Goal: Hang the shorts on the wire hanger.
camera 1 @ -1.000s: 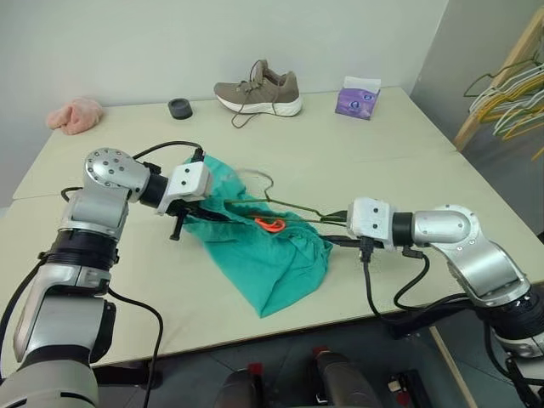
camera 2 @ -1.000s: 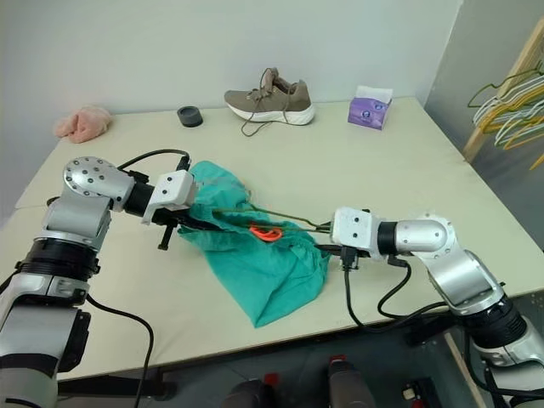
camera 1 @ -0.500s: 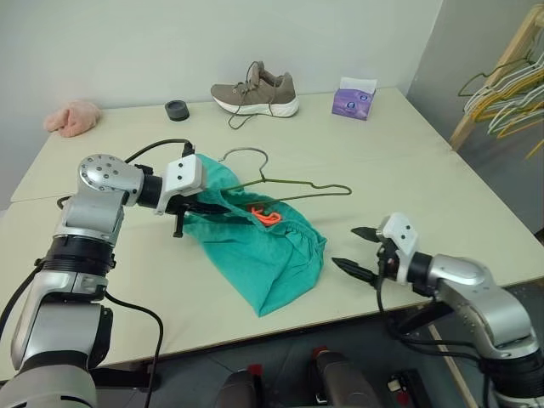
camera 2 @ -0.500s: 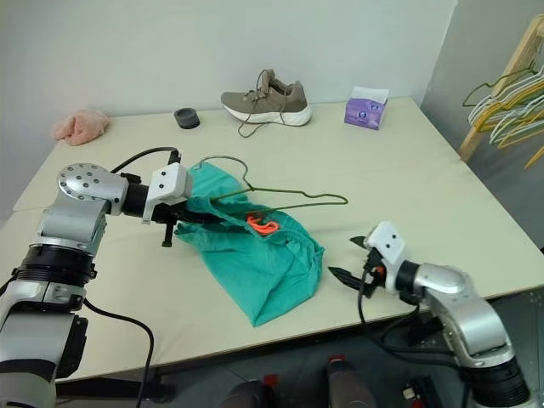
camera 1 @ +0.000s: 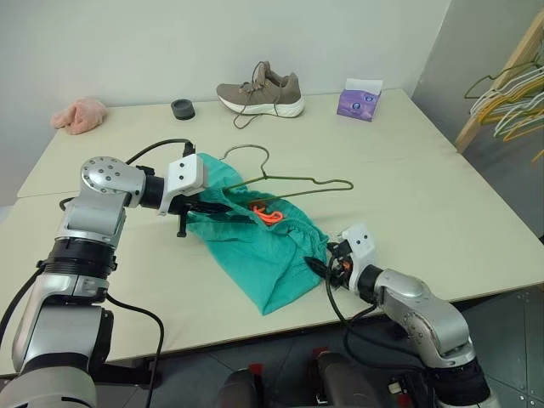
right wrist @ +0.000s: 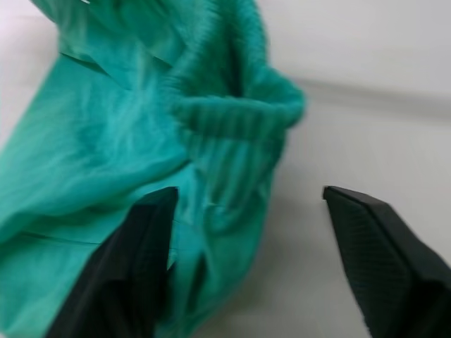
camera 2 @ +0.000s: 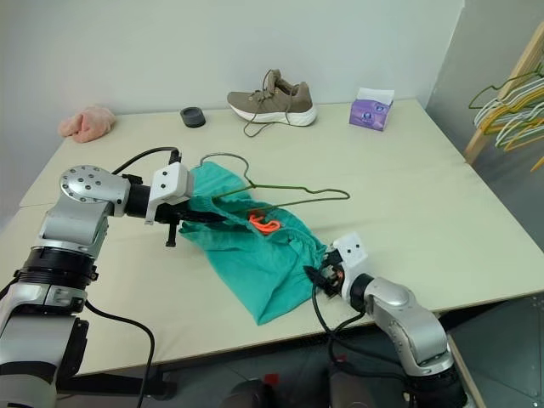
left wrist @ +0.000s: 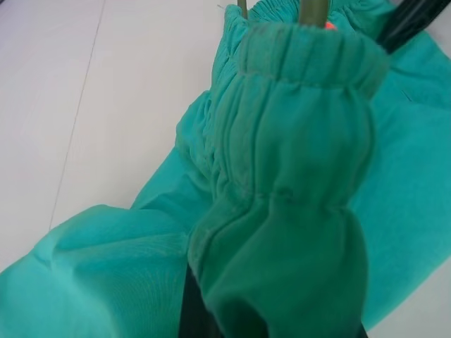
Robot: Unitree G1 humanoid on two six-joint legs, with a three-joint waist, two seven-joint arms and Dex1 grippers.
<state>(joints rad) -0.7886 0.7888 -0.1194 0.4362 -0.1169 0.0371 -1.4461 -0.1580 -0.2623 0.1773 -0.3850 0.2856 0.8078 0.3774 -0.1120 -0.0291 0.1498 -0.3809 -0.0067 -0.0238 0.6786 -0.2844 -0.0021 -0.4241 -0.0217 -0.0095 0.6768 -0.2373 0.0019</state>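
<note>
Shoe (camera 1: 259,88), tissue box (camera 1: 359,99) and pink cloth (camera 1: 78,115) sit behind shorts (camera 1: 255,242)

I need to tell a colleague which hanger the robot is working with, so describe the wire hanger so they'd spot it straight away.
Start at the big pale table and find the teal shorts heaped near its front middle. The wire hanger sticks out of them, hook toward the shoe. It is thin, dark olive wire lying alone on the table, unlike the yellow and pale green hangers bunched on the wooden rack off to the right.

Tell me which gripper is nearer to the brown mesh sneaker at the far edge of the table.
Left. The left gripper grips the teal shorts mid-table, closer to the sneaker; the right gripper is open near the table's front edge.
</note>
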